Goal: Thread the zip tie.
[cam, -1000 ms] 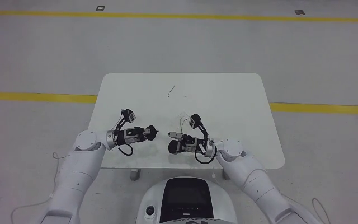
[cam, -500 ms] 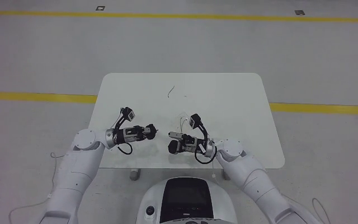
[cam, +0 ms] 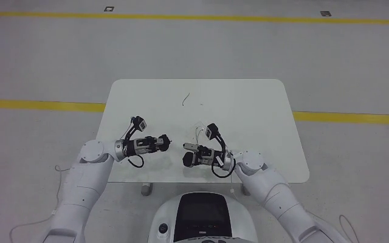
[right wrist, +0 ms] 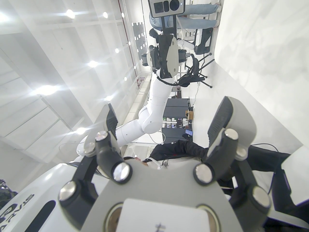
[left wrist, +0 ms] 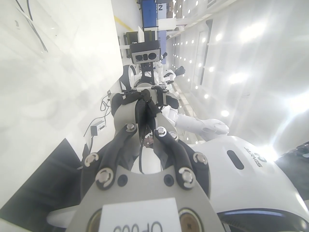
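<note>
Desk (cam: 261, 109): white, standing on a grey floor with yellow lines.
Left hand (left wrist: 144, 114): over the near side of the desk, closed on a thin black zip tie (left wrist: 140, 150).
Loose tie (cam: 185, 98): dark, lying well apart, toward the far edge.
Right hand (right wrist: 169, 112): near the left hand and facing it, fingers spread wide.

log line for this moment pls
left gripper: shut on zip tie, above table | right gripper: open, empty, facing left | loose zip tie: lying on table
</note>
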